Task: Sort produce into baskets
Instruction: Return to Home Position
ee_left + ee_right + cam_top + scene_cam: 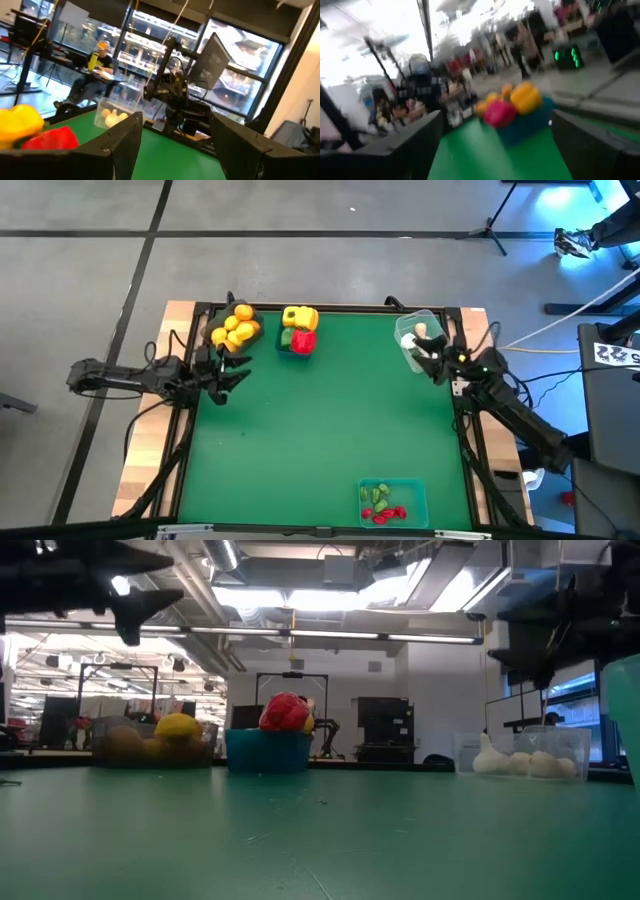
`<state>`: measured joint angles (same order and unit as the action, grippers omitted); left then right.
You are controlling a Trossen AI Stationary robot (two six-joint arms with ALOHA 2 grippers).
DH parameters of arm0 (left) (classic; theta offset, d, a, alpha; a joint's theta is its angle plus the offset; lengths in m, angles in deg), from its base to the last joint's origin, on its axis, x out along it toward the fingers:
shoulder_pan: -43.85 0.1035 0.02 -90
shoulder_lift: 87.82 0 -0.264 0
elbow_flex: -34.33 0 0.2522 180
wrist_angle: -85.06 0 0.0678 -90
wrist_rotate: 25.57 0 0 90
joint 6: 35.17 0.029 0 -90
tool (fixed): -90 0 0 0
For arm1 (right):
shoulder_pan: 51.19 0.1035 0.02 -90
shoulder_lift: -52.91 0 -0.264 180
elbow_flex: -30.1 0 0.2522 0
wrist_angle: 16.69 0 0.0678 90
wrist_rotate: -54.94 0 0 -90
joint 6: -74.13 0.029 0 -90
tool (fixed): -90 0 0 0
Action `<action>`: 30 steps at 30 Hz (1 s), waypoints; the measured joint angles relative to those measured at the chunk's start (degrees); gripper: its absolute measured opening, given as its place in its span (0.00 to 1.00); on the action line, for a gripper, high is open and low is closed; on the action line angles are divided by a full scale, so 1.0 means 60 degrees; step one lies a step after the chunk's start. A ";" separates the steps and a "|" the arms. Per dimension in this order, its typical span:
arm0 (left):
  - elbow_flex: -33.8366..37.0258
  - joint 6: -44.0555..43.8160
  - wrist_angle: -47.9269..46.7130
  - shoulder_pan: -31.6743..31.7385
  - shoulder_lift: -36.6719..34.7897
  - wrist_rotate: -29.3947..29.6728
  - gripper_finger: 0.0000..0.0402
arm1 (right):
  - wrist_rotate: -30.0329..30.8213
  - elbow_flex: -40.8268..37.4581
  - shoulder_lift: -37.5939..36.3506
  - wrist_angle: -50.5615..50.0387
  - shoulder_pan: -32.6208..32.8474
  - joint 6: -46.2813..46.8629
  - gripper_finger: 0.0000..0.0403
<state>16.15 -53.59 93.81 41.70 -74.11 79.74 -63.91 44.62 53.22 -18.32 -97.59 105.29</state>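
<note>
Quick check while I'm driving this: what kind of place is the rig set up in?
Most likely a robotics lab or workshop. A green-topped table stands on a bare concrete floor, a person sits working beyond it near a monitor, and ceiling lights hang from open framing.

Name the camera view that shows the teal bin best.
The high view: the teal bin is seen whole from above, red and green bits inside. The low view catches only a teal sliver at its right edge, possibly the bin's wall. Neither wrist view shows it.
</note>
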 joint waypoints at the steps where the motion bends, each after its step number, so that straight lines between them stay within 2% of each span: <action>1: 0.0222 -0.0025 0.0290 -0.0016 -0.0007 0.0045 0.56 | 0.0233 -0.0001 0.0035 -0.0301 0.0298 -0.0222 0.89; 3: 0.0610 0.0030 0.0877 -0.0056 -0.0046 0.0088 0.56 | 0.0637 -0.0004 0.0106 -0.0564 0.0890 -0.0591 0.89; 8: 0.0663 0.0039 -0.0189 -0.0155 -0.0056 0.0732 0.56 | 0.1360 -0.0012 0.0096 -0.1043 0.2223 -0.1264 0.89; 12: 0.0663 0.0165 -0.0354 -0.0153 -0.0058 0.1387 0.56 | 0.1943 -0.0022 0.0100 -0.1344 0.3176 -0.1395 0.89; 16: 0.0663 0.0097 -0.0456 -0.0155 -0.0058 0.1336 0.56 | 0.1838 -0.0026 0.0099 -0.1360 0.4398 -0.1224 0.89; 19: 0.0663 0.0080 -0.0498 -0.0157 -0.0058 0.0929 0.56 | 0.2033 -0.0030 0.0340 -0.1390 0.5623 -0.1199 0.89; 22: 0.0663 0.0031 -0.0545 -0.0157 -0.0058 0.0670 0.56 | 0.3163 -0.0033 0.0565 -0.1578 0.6924 -0.1195 0.89; 25: 0.0663 0.0041 -0.0716 -0.0157 -0.0056 0.0641 0.56 | 0.5089 -0.0037 0.0935 -0.1790 0.8094 -0.1289 0.89; 28: 0.0660 0.0099 -0.0717 -0.0157 -0.0058 0.0636 0.56 | 0.6804 -0.0041 0.1273 -0.1512 0.8858 -0.1790 0.89; 30: 0.0659 0.0118 -0.0726 -0.0157 -0.0058 0.0636 0.56 | 0.7570 -0.0041 0.1390 -0.1442 0.9139 -0.1958 0.89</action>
<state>20.10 -52.89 89.45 40.76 -74.45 83.56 -18.49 44.37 61.56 -26.98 -42.76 93.54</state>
